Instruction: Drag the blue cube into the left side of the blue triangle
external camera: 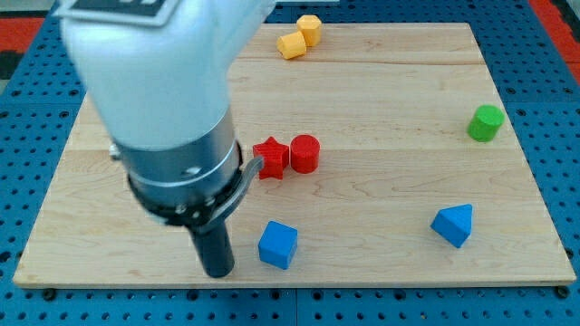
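Observation:
The blue cube (277, 244) sits on the wooden board (381, 100) near the view's bottom, left of centre. The blue triangle (453, 225) lies far to its right, near the bottom right. My tip (217, 270) rests on the board just left of the blue cube, a small gap apart from it. The arm's large grey body covers the board's upper left.
A red star (270, 158) and a red cylinder (304, 153) stand together at mid-board, above the cube. Two yellow blocks (300, 36) sit at the top edge. A green cylinder (486, 122) is at the right edge.

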Available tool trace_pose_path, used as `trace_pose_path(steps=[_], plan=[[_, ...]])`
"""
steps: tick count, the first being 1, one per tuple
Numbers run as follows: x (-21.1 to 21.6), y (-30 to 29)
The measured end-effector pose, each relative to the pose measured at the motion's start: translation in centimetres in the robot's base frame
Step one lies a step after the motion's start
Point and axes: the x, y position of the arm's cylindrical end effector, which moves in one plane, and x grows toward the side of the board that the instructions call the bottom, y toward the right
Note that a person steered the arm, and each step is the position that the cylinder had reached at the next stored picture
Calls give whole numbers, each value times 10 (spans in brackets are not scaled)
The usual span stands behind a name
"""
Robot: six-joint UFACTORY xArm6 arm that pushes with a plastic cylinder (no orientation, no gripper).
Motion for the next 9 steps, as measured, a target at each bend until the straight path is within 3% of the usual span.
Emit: trace_pose_path(steps=[2, 5, 6, 7, 8, 9], plan=[[-56, 89], [-68, 199], [-50, 164], [-81, 152], [-129, 186], [-99, 218]])
